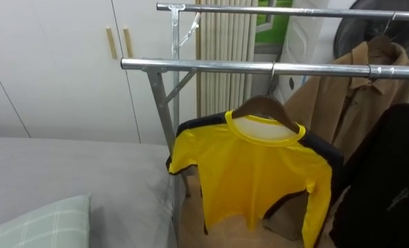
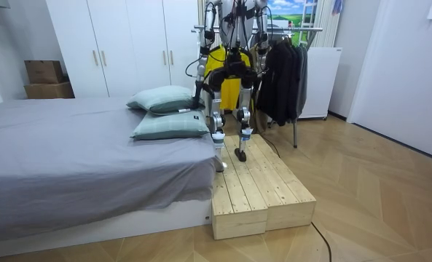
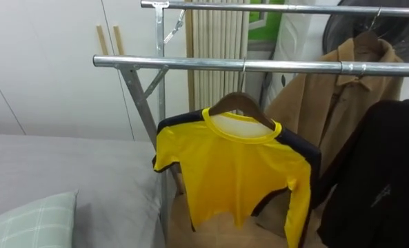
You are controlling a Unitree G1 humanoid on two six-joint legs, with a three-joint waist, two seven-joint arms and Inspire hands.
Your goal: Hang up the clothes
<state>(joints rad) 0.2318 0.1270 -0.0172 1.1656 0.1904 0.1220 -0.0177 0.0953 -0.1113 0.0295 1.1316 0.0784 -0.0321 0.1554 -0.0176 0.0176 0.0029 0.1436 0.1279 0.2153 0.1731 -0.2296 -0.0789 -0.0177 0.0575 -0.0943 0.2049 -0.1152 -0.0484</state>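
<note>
Yellow shirt (image 1: 256,176) on hanger (image 1: 263,109) hangs from rail (image 1: 211,65) — step seemingly done; left hand (image 2: 199,93) and right hand (image 2: 262,67) state cannot be told — next: fetch another garment.

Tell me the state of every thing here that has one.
Yellow shirt: hung on a wooden hanger, hooked over the front rail.
Brown jacket: hung from the rear rail.
Black garment: hanging at the right.
Wardrobe doors: shut.
Pillow: lying flat on the bed.
</note>
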